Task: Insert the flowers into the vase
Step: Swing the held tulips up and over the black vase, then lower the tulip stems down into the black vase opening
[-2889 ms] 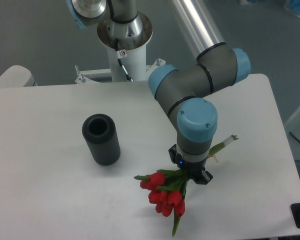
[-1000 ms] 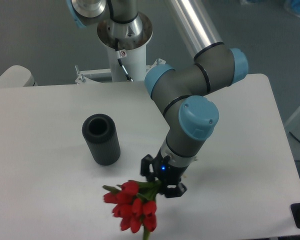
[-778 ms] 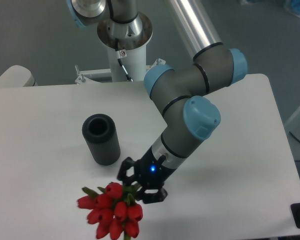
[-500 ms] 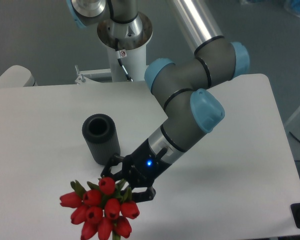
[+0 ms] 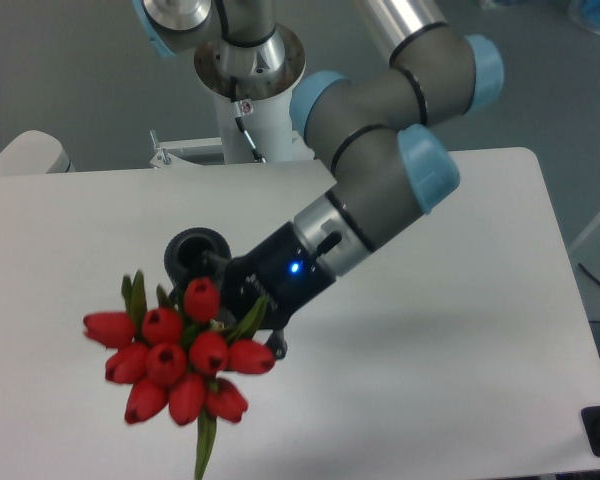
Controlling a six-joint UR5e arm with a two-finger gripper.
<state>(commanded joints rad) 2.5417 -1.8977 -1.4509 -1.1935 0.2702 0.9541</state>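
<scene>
The flowers (image 5: pixel 175 360), several red closed tulip heads with green leaves, hang in the air at the lower left with the heads toward the camera. My gripper (image 5: pixel 242 308) is shut on their stems just behind the heads; the stems are mostly hidden by the heads. The vase (image 5: pixel 192 254), a dark ribbed cylinder, stands upright on the white table. Only its round mouth and upper rim show, behind the bunch and the gripper.
The arm's base column (image 5: pixel 248 95) rises at the back edge of the white table (image 5: pixel 460 330). The arm's elbow and wrist links (image 5: pixel 380 130) reach over the table's middle. A pale rounded object (image 5: pixel 25 155) sits at the far left.
The gripper lifted the flowers higher, swung them left and up, and turned the heads toward the camera. The bunch now overlaps the vase in view.
</scene>
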